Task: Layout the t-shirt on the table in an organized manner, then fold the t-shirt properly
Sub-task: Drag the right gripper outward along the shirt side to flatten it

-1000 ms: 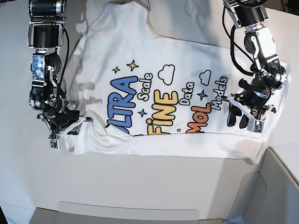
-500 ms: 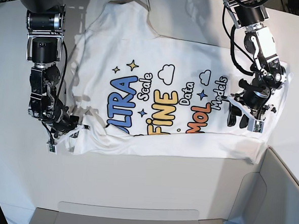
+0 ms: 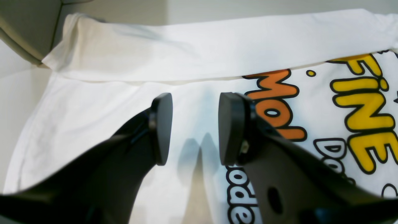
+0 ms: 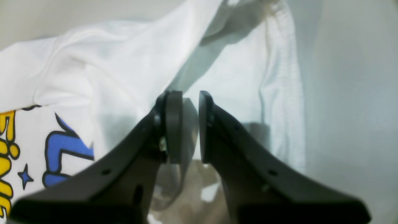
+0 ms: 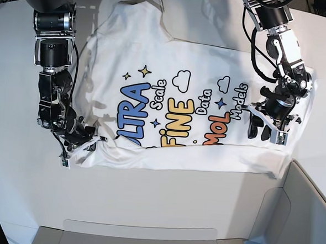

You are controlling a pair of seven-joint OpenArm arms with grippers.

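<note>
A white printed t-shirt (image 5: 181,95) lies spread on the white tabletop (image 5: 147,198), print facing up, collar toward the base view's left side. One of its sides runs as a doubled-over band along the side nearest the tabletop's near edge, so the shirt's long axis runs from left to right. The right pincer (image 4: 186,124) sits low at the near shoulder corner on the base view's left side. Its jaws stand a narrow gap apart with a fold of white cloth reaching between them; whether they actually pinch it cannot be told. The left pincer (image 3: 194,127) hovers over the opposite side of the shirt, near the orange letters, jaws well apart and holding nothing, the folded side band just beyond its tips. Each arm is nearest its own end of the shirt, which likely suits a two-handed pull or fold.
</note>
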